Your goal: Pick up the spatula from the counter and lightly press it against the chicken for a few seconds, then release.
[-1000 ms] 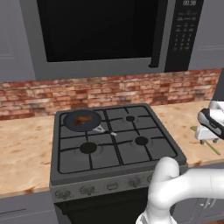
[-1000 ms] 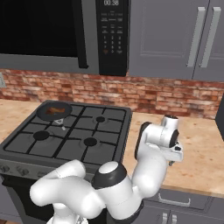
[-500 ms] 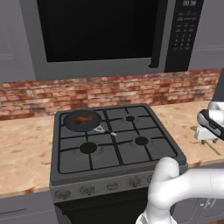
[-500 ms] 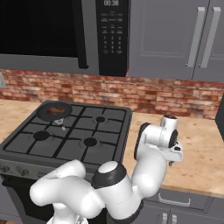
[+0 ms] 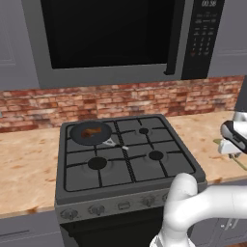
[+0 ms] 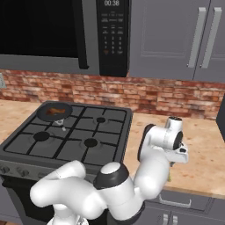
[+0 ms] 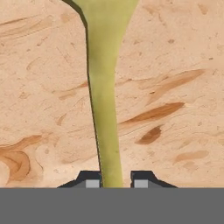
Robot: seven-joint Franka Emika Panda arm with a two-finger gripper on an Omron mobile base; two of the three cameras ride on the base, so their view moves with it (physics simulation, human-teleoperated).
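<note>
Left base view: the stove (image 5: 126, 161) sits under the microwave (image 5: 111, 38), its pan (image 5: 90, 133) with the chicken (image 5: 88, 134) on the 10 o'clock burner. At 3 o'clock the gripper (image 5: 230, 149) hangs low over the counter (image 5: 29, 164), well apart from the pan. Right base view: the arm's own wrist (image 6: 169, 138) blocks the counter at 4 o'clock. Hand view: the spatula (image 7: 107, 109) lies on the counter, running 12 to 6 o'clock, and the fingers (image 7: 92, 180) stand narrow about its handle; whether they pinch it I cannot tell.
</note>
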